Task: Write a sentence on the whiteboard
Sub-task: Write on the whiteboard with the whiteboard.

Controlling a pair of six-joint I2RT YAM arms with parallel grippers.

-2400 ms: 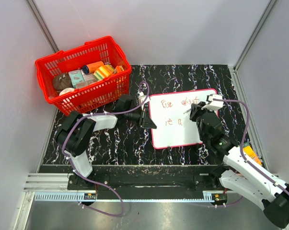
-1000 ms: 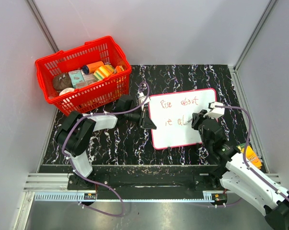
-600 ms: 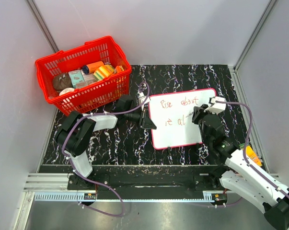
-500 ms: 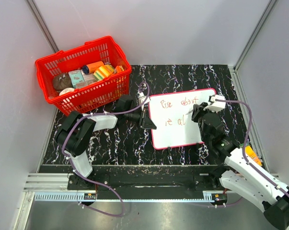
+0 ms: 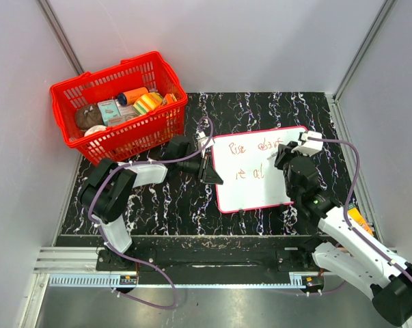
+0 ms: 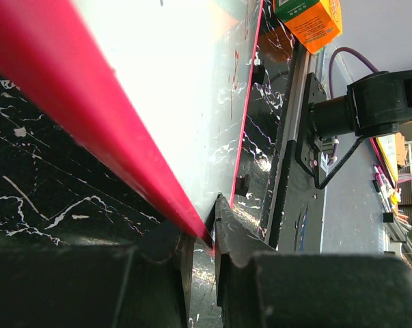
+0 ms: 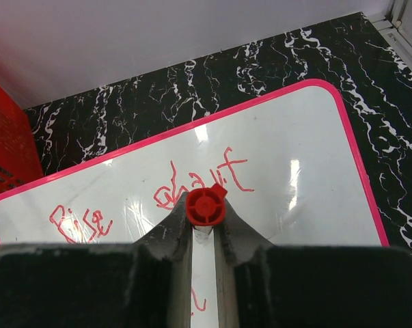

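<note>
The whiteboard (image 5: 257, 188) stands tilted on the black marbled table, right of centre, with a thin pink edge. The sentence (image 5: 250, 147) is red handwriting in two short lines; the upper line shows in the right wrist view (image 7: 192, 195). My left gripper (image 5: 210, 169) is shut on the whiteboard's left edge (image 6: 110, 130). My right gripper (image 5: 282, 158) is shut on a red marker (image 7: 206, 207) and holds it slanted towards the board, at the right end of the lower line. The marker's tip is hidden.
A red basket (image 5: 89, 140) with several items stands at the back left. An orange box (image 5: 356, 220) lies at the table's right edge; it also shows in the left wrist view (image 6: 308, 24). Grey walls close three sides.
My right gripper with the marker moved down and back up over the board's right side. The lower line has gained a stroke after "a". The left arm has not moved.
</note>
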